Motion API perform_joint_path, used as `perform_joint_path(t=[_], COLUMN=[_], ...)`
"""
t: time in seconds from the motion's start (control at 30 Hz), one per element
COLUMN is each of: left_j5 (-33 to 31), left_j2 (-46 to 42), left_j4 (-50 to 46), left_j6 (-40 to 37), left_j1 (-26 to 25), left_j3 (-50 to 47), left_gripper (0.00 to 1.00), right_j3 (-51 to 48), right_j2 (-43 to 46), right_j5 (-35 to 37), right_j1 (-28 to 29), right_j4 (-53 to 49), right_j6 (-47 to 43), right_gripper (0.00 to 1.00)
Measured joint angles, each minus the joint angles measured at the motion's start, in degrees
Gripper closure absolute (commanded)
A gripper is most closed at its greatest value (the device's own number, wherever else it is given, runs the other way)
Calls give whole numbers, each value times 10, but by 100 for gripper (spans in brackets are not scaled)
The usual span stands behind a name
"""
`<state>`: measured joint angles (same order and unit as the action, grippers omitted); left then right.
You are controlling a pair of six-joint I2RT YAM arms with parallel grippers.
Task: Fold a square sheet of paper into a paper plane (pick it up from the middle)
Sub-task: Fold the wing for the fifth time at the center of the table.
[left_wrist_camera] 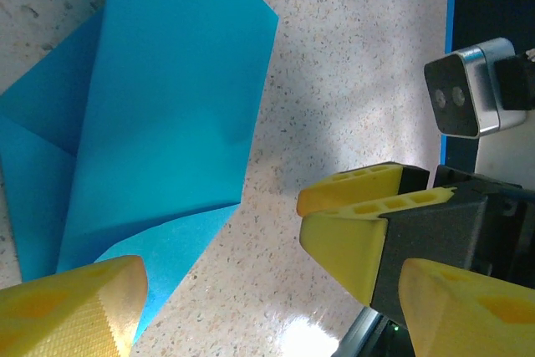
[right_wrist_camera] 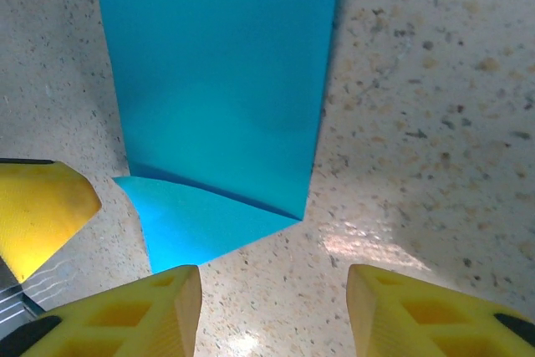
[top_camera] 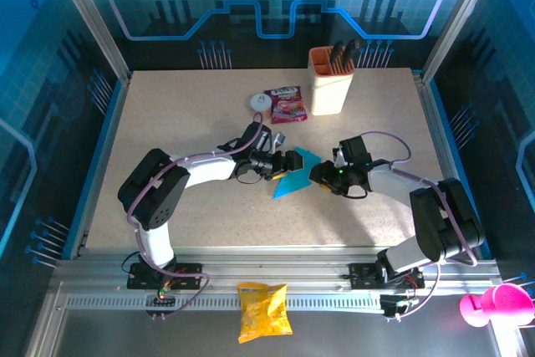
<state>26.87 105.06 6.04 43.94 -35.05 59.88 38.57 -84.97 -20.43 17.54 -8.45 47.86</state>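
Beyond folded cyan paper (top_camera: 291, 183) | beige holder cup (top_camera: 330, 94) | holds dark tools (top_camera: 338, 54)

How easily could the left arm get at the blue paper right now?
Probably easily. The left gripper is open right beside the blue paper, with one finger over the paper's corner and nothing lying between them.

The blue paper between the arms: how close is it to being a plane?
Early. Done: the sheet of paper lies flat with a few folds, one corner turned in. In hand: nothing; the left fingers and right fingers stand open beside it. Left: narrowing it into a pointed dart.
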Motion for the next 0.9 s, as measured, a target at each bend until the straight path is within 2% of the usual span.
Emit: perform_joint_path(t=[0.47,0.9], left_j5=[15,15], left_j2=[2,40], left_j4=[33,35], left_j6=[-5,-7], left_j1=[0,0], left_j3=[0,0], left_gripper=[21,21], right_j3=[-21,-23], right_j2=[-28,-37], right_j5=[-13,-27], right_j1=[0,0], right_j4=[48,72], right_j6=[23,30], right_gripper=[52,53])
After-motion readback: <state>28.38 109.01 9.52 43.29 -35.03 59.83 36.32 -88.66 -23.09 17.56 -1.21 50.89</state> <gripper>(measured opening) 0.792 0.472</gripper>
